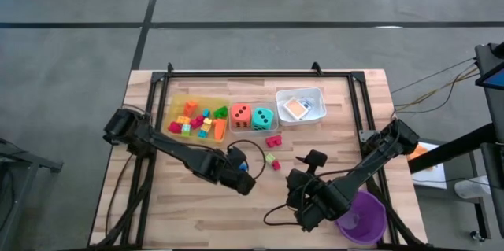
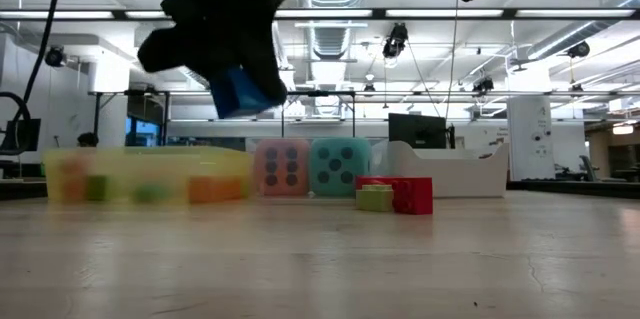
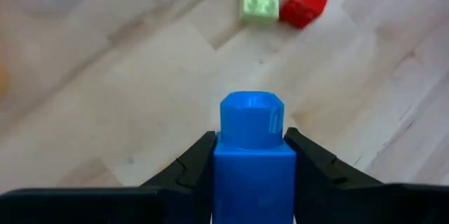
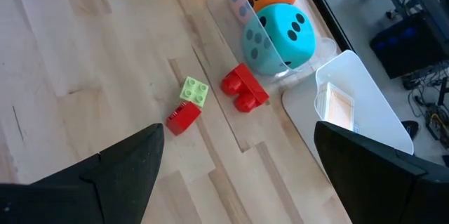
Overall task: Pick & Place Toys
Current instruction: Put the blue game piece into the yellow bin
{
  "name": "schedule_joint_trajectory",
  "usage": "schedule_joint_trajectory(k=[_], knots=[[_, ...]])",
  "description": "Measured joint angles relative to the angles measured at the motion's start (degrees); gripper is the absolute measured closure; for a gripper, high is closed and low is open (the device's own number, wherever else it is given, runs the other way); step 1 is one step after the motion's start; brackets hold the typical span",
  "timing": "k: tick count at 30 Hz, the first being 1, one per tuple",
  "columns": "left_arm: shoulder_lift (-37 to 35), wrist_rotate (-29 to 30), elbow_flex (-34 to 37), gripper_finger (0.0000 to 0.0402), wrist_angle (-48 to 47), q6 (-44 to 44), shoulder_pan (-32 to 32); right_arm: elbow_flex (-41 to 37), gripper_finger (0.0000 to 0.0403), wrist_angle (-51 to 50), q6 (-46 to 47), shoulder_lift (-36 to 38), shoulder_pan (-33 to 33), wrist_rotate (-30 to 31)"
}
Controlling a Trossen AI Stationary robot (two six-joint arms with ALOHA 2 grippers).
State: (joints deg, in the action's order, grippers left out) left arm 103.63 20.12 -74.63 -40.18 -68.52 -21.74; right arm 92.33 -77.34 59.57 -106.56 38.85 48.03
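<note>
— Wooden tabletop [image 1: 197, 212] under two dark arms, open workshop beyond with ceiling lights. Anything held on the left?

— Yes. Left gripper [image 1: 241, 174] near the middle of the table, pinching a blue block [image 3: 252, 147] between both fingers, stud end forward. Lifted well clear of the wood in the low view.

— And on the right?

— Right gripper [image 4: 235, 136] hovering high toward the near right, fingers spread wide, holding nothing. Pointed at the loose toys, with a purple cup [image 1: 362, 218] just beside the arm at the table's near right corner.

— Which loose toys?

— Three on the bare wood. Larger red block [image 4: 244, 88] lying just in front of the clear tray [image 4: 228, 6]. Nearer the grippers, a green block [image 4: 194, 90] and a small red block [image 4: 184, 117] just beside each other, possibly touching at a corner.

— Rest of the toys?

— Along the far side, in three trays in a row. Yellow tray [image 1: 175, 103] on the left, with mixed small blocks [image 1: 197, 117] in orange, green, pink and yellow. Clear tray in the middle, holding an orange die [image 1: 241, 115] and a teal die [image 1: 263, 117] side by side, touching. White tray [image 1: 315, 94] on the right, with a flat card [image 1: 295, 108] inside, orange on its face.

— Print on the card?

— Too small to read.
</note>
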Motion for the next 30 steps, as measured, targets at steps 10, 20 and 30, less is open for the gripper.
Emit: schedule_joint_trajectory(k=[10,20,30], knots=[[-7.0,4.3,0.0,0.0277,-7.1,2.8,0.7,0.0,0.0038,0.2,-0.3,0.0,-0.1,0.0],[-14.2,8.3,0.0,0.0277,-12.3,5.6,3.9,0.0,0.0038,0.3,0.2,0.0,-0.1,0.0],[-18.7,8.6,0.0,0.0277,-22.8,8.1,10.8,0.0,0.0038,0.5,0.3,0.0,-0.1,0.0]])
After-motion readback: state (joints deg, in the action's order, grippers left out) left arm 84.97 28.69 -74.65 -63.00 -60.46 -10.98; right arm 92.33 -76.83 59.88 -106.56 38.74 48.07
